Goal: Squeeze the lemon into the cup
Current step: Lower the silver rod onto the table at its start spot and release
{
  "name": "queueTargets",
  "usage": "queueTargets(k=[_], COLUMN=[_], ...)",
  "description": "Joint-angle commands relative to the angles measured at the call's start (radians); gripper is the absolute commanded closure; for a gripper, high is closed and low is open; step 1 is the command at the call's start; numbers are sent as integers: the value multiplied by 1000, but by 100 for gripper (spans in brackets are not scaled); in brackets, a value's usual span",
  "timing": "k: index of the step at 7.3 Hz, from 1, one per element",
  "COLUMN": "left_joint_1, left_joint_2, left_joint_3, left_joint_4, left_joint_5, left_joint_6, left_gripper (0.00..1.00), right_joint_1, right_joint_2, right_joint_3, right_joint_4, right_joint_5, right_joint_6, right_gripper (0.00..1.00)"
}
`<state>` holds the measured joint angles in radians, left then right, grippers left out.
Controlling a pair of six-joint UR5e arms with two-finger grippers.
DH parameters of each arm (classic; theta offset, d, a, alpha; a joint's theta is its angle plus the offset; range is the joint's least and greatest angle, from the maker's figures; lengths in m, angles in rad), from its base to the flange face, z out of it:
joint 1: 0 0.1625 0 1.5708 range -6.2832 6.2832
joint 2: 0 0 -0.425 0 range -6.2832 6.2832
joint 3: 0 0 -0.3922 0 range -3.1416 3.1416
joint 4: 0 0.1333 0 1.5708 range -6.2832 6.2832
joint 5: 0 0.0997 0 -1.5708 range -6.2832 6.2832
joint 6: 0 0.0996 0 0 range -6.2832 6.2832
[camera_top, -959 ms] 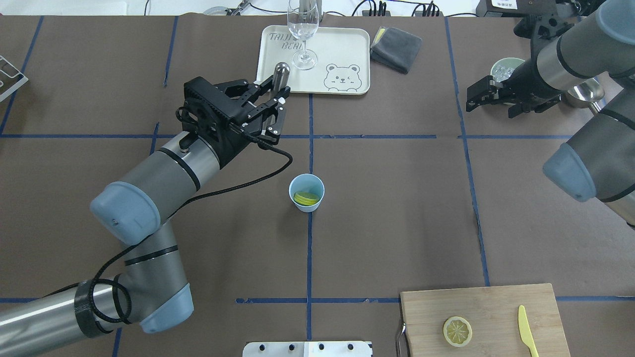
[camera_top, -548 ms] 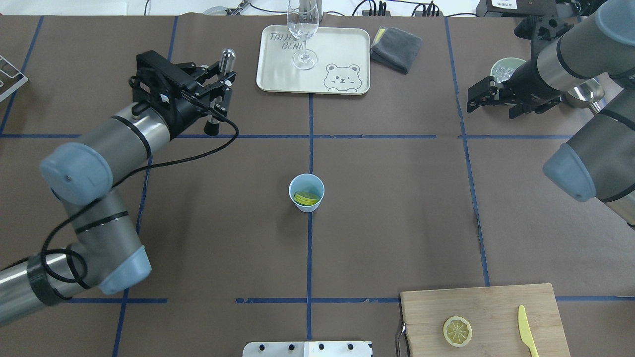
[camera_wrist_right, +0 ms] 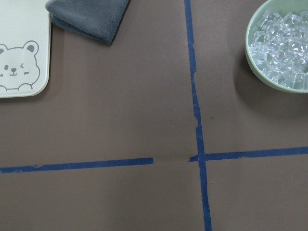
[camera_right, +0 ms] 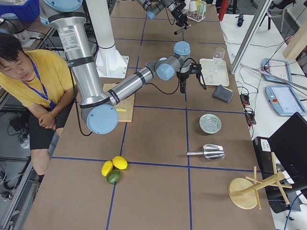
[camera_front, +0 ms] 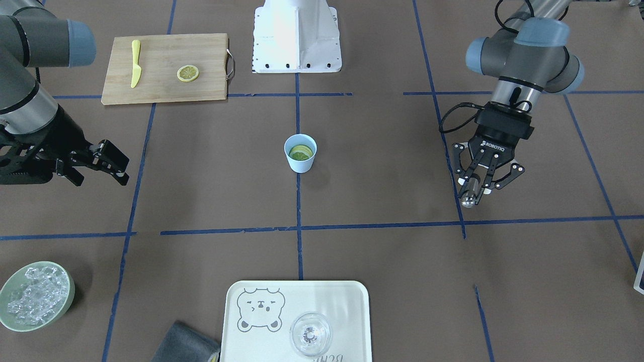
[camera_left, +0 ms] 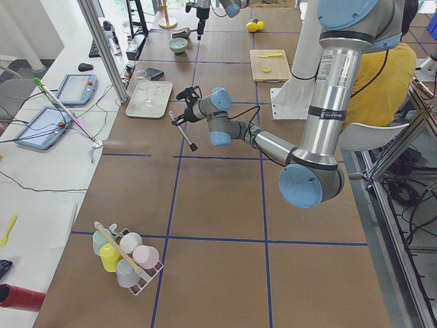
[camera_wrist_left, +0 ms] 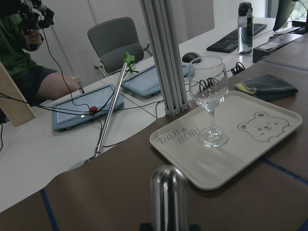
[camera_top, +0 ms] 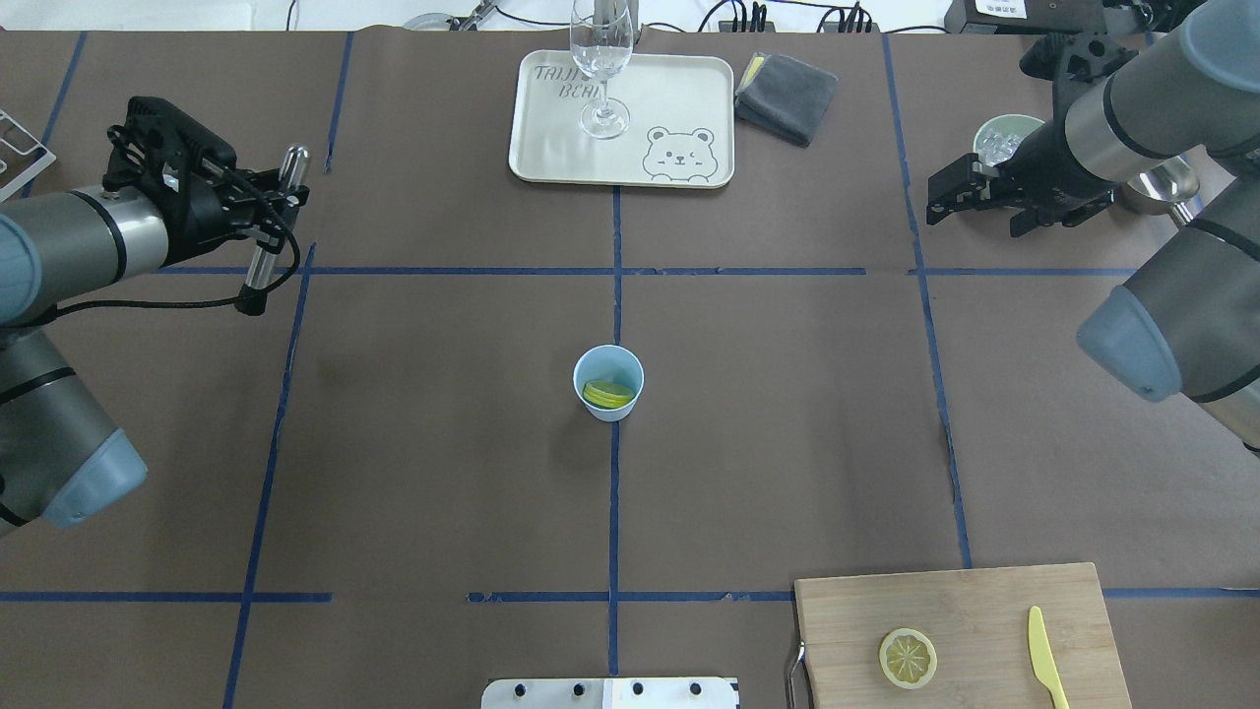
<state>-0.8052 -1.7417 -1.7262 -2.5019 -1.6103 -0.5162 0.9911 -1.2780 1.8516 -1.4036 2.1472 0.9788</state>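
Observation:
The light-blue cup (camera_top: 624, 371) stands at the table's middle, also in the front view (camera_front: 300, 163). The lemon (camera_top: 607, 394) lies inside it (camera_front: 300, 152). My left gripper (camera_top: 275, 213) is far to the cup's left, shut on a metal rod (camera_top: 281, 197) that hangs above the table (camera_front: 469, 193). The rod's rounded end fills the bottom of the left wrist view (camera_wrist_left: 168, 192). My right gripper (camera_top: 943, 193) is open and empty at the far right, near the ice bowl (camera_front: 109, 162).
A tray (camera_top: 679, 98) with a wine glass (camera_top: 600, 59) and a grey cloth (camera_top: 785, 96) sit at the back. A green bowl of ice (camera_top: 1002, 138) is back right. A cutting board (camera_top: 984, 601) holds a flat lemon slice (camera_top: 908, 658) and a yellow knife (camera_top: 1045, 655).
My left arm has swung left, away from the tray, carrying the metal rod. The right arm, cup and lemon have not moved.

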Motion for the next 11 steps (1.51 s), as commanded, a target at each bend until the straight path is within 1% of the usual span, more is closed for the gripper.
queueTargets(k=[1,2,3,4,5,7,8,9,10,11], left_joint_1=[-58,-81,-127,-175,-181,-178,-177,-175,-175,-169], left_joint_2=[89,161,195,180,179,148,125,78,71,70], left_joint_3=[2,4,5,2,4,39,60,72,85,102], left_joint_4=[90,100,148,279,337,458,516,597,610,601], left_joint_5=[-202,-255,-328,-392,-404,-422,-437,-442,-459,-526], left_joint_6=[-76,-79,-82,-84,-85,-184,-195,-200,-205,-208], left_gripper=[100,100,100,100,100,100,100,100,100,100], right_joint_1=[0,0,0,0,0,0,0,0,0,0], right_joint_2=[0,-1,-1,-3,-4,-11,-20,-21,-23,-23], right_joint_3=[0,0,0,1,1,3,3,6,8,6], right_joint_4=[0,0,0,0,0,0,2,2,0,2], right_joint_5=[0,-1,-1,-1,0,-1,-1,-1,-1,-1], right_joint_6=[1,0,1,1,1,1,1,1,1,1], right_gripper=[0,0,0,0,0,0,0,0,0,0])
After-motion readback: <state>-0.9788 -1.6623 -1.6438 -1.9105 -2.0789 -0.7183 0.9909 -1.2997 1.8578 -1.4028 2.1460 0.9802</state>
